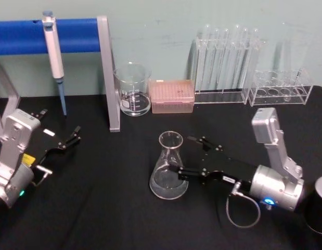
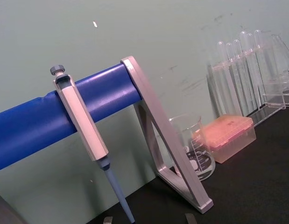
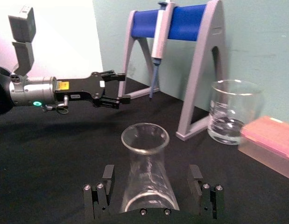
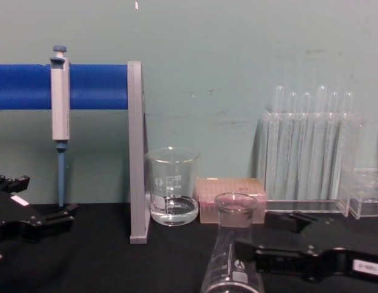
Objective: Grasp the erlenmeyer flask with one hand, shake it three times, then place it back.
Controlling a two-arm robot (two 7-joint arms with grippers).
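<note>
Erlenmeyer flask stands upright on the black surface in the head view, its upper body between the spread jaws of the right gripper, one finger beside it, the other behind. Right wrist view: one clear conical flask with a flared rim sits between the released jaws, untouched; the left gripper hangs apart, jaws open. Chest view: one beaker stands behind the flask.
</note>
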